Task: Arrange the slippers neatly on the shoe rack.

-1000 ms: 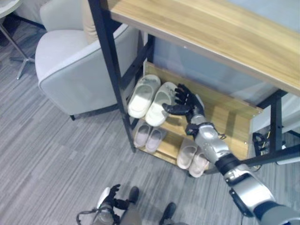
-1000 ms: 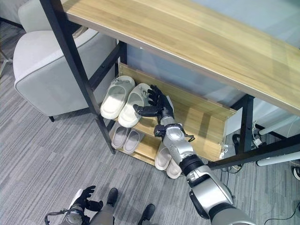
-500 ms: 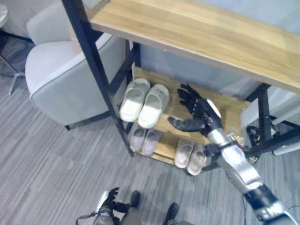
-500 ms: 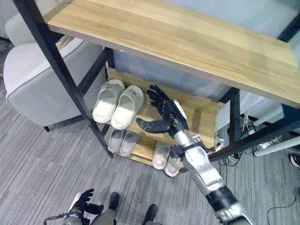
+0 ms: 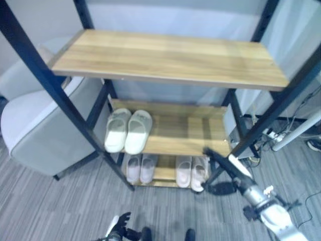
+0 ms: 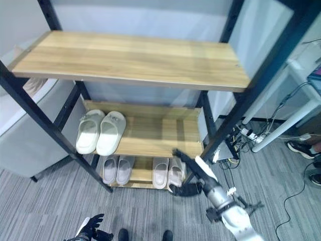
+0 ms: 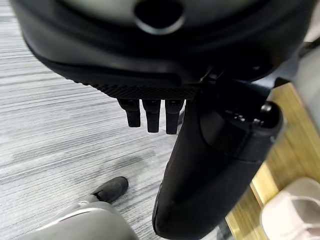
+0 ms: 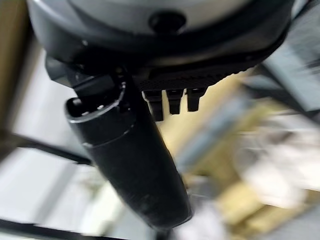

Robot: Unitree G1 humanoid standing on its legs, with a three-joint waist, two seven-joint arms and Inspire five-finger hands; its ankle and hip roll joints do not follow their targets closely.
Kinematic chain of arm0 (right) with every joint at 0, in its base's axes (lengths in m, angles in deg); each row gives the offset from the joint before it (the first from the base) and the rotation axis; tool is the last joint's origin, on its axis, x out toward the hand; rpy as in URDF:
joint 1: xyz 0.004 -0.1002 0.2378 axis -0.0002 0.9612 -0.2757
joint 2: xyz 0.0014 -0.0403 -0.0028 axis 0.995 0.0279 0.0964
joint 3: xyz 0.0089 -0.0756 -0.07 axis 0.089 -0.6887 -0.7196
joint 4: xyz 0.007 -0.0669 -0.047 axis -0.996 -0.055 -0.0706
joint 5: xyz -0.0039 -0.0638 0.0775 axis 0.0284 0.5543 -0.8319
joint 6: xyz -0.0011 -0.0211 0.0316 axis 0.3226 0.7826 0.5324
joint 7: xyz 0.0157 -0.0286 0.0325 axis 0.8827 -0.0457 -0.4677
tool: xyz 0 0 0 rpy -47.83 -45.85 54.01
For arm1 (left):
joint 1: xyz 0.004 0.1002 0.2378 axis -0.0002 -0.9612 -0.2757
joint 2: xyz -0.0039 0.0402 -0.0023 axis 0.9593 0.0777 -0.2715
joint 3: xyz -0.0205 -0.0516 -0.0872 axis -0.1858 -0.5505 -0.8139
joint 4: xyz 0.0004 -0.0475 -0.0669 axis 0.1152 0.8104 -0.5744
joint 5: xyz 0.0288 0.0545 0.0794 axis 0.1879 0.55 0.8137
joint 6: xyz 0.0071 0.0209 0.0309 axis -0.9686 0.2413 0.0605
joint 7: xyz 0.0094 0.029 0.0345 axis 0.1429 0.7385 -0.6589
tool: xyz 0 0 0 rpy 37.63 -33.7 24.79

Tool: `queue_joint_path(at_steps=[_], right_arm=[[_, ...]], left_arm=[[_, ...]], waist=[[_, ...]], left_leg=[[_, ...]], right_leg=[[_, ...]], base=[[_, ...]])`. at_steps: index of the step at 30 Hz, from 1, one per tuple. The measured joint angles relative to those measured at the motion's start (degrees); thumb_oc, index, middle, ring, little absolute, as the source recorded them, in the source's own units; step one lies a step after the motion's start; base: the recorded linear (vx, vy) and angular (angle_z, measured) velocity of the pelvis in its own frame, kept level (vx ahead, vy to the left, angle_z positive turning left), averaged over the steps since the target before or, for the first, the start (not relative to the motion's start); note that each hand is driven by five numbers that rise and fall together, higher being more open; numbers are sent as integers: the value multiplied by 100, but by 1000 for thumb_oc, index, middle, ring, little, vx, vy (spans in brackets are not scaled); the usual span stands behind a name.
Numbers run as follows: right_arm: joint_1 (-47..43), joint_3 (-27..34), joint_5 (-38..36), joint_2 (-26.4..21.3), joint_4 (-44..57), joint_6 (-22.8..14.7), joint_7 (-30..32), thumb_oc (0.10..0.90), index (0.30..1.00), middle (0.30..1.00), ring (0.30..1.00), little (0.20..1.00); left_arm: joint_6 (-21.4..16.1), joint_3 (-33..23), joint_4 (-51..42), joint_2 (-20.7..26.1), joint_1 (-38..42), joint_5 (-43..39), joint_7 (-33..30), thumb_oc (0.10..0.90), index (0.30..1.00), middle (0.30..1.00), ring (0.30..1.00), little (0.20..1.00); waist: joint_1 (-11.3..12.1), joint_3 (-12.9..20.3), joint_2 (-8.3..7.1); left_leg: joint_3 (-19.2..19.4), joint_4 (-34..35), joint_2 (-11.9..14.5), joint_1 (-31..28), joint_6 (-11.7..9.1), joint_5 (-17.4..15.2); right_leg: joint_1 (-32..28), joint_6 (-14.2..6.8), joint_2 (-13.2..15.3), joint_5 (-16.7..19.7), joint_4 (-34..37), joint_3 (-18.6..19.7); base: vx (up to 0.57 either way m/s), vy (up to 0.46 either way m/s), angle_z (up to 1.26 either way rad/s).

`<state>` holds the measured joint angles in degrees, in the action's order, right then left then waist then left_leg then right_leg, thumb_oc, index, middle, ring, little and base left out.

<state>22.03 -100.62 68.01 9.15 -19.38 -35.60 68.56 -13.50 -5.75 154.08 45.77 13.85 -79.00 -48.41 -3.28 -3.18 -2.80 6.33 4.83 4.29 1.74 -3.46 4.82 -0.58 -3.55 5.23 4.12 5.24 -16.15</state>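
A pair of cream slippers (image 5: 128, 131) sits side by side at the left end of the shoe rack's (image 5: 170, 57) middle shelf, toes pointing toward the wall. On the bottom shelf, a pale pair (image 5: 141, 168) and another pale pair (image 5: 192, 172) line up in a row. The right hand (image 6: 194, 175) hangs in front of the rack's lower right corner, fingers (image 6: 181, 156) straight and spread, thumb out, holding nothing. The left hand (image 5: 120, 228) sits low near the grey carpet (image 5: 50, 211), fingers loosely extended, empty. A grey armchair (image 5: 35, 135) stands just left of the rack.
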Motion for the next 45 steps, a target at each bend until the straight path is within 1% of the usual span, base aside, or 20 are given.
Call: queue_joint_path(at_steps=[3,6,9,12,21,27,28,29,30,31,32,35,36,37,39,40,42,43,44,45], right_arm=[[-5,-229,373,236,-1168,234,181,800,900,900,900,900],[18,-445,730,358,-1796,311,343,800,900,900,900,900],[-186,-487,911,937,-3057,269,739,800,900,900,900,900],[-424,-636,950,1199,-3880,314,881,800,900,900,900,900],[-717,-682,926,1499,-4999,432,1179,800,900,900,900,900],[-952,-719,879,1596,-5372,438,1233,800,900,900,900,900],[-1023,-730,878,1610,-5483,450,1233,800,900,900,900,900],[-1106,-725,876,1594,-5521,452,1244,800,900,900,900,900],[-1136,-724,877,1592,-5547,454,1245,800,900,900,900,900],[-1197,-729,880,1595,-5706,447,1243,800,900,900,900,900],[-1364,-718,880,1594,-5901,457,1244,800,900,900,900,900],[-1429,-705,883,1543,-5956,506,1281,800,900,900,900,900],[-1421,-706,885,1492,-5953,509,1295,800,900,900,900,900],[-1416,-702,886,1498,-5959,529,1296,800,900,900,900,900],[-1398,-673,898,1579,-6014,559,1293,800,900,900,900,900],[-1360,-674,897,1619,-6056,571,1294,800,900,900,900,900],[-1384,-675,905,1675,-6087,626,1283,800,900,900,900,900],[-1423,-674,925,1728,-6095,665,1284,800,900,900,900,900],[-1540,-675,943,1755,-6107,681,1285,800,900,900,900,900],[-1622,-674,942,1784,-6099,674,1293,800,900,900,900,900]], left_arm=[[5,96,60,6,13,108,3,800,900,900,900,900],[3,134,59,0,16,130,4,800,900,900,900,900],[6,351,62,34,29,161,2,800,900,900,900,900],[5,463,65,20,30,163,4,800,900,900,900,900],[5,491,105,40,59,162,-3,800,900,900,900,900],[3,487,159,46,19,160,-6,800,900,900,900,900],[5,493,187,37,109,155,-9,800,900,900,900,900],[5,541,240,22,324,148,-15,800,900,900,900,900],[4,541,243,17,357,149,-15,800,900,900,900,900],[-7,546,278,-6,432,151,-7,800,900,900,900,900],[2,545,391,-40,527,151,-2,800,900,900,900,900],[1,533,437,-57,613,148,-2,800,900,900,900,900],[-2,560,441,-84,604,150,0,800,900,900,900,900],[1,583,454,-89,614,151,-1,800,900,900,900,900],[4,641,456,-69,617,151,0,800,900,900,900,900],[3,671,436,-53,631,151,16,800,900,900,900,900],[-1,704,434,-24,689,150,9,800,900,900,900,900],[3,704,443,37,776,152,19,800,900,900,900,900],[3,708,460,94,845,154,19,800,900,900,900,900],[9,700,511,146,906,165,44,800,900,900,900,900]], waist=[[2,95,16],[-34,113,46],[-72,115,79],[-64,138,160],[42,135,194],[80,120,216],[95,85,205],[168,-96,205],[172,-142,216],[182,-214,222],[184,-247,246],[157,-347,177],[139,-342,226],[105,-352,230],[16,-341,191],[2,-375,68],[33,-401,32],[25,-486,-81],[30,-606,-151],[10,-666,-250]], left_leg=[[116,1,19,-74,-21,-36],[156,1,40,-101,-10,-32],[169,1,70,-197,12,-10],[162,0,70,-203,26,-21],[32,0,78,-169,15,5],[-72,-2,135,-87,12,-14],[-96,-181,148,17,-39,21],[-218,-494,163,217,-80,-6],[-218,-515,171,237,-79,-11],[-260,-569,149,286,-105,4],[-368,-574,151,371,-199,68],[-392,-949,42,358,-229,-285],[-508,-934,-51,222,-116,-521],[-503,-834,-87,199,-44,-518],[-474,-500,-233,21,134,-380],[-468,-431,-295,21,127,-323],[-413,-405,-367,125,202,-294],[-356,-396,-450,136,302,-235],[-295,-455,-427,170,355,-239],[-257,-465,-523,208,408,-241]], right_leg=[[-10,-1,-14,10,18,94],[-12,1,-33,27,19,148],[-104,15,-63,24,20,168],[-113,15,-64,25,19,166],[-178,26,-90,4,12,127],[-152,42,-157,-23,15,66],[-123,41,-160,-27,13,52],[-88,75,-174,-9,-21,-37],[-85,78,-180,-9,-20,-53],[-47,189,-191,39,-15,-93],[-4,229,-182,-3,6,-136],[-5,261,-57,27,17,-118],[-48,204,-8,50,13,-35],[-47,152,20,68,-4,5],[-33,49,145,122,-29,39],[60,9,202,137,-43,71],[217,-76,256,142,-135,158],[325,-105,320,242,-258,243],[497,-167,361,179,-525,365],[550,-203,419,144,-628,460]], base=[[-14,-23,-21],[-23,-24,-11],[-27,-37,-2],[-11,-9,1],[-64,-37,5],[-117,-56,9],[-257,-39,22],[-278,-29,24],[-165,-3,25],[-60,56,14],[-34,74,11],[2,124,-11],[11,153,-19],[12,112,-18],[-70,139,-2],[-126,192,-6],[-140,133,-16],[-280,157,-29],[-232,119,-28],[-218,124,-20]])
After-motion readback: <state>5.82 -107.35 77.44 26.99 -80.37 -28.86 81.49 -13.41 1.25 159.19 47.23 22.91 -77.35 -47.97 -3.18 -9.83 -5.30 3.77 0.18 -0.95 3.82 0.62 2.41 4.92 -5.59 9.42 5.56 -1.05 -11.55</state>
